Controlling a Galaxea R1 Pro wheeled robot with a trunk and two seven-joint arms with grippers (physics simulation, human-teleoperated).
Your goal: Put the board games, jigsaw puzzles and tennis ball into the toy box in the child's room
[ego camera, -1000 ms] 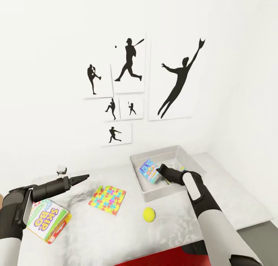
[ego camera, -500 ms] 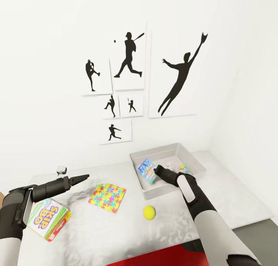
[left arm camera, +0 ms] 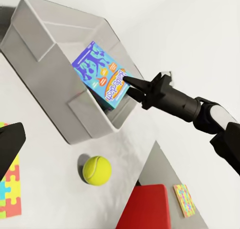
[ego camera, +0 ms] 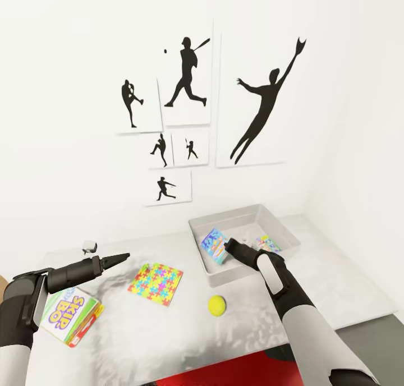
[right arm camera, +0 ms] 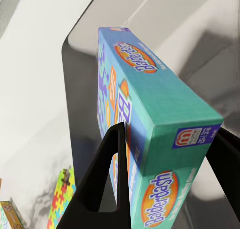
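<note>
Over the toy box (ego camera: 247,223), at the counter's (ego camera: 314,285) one o'clock, the right tool (ego camera: 227,246) clamps the blue board game (ego camera: 213,246) upright; released so, it could lean against the wall.

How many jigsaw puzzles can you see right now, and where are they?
2. One jigsaw puzzle lies flat on the table, left of the toy box. A second lies inside the box, partly behind the right gripper. Others may be hidden.
</note>
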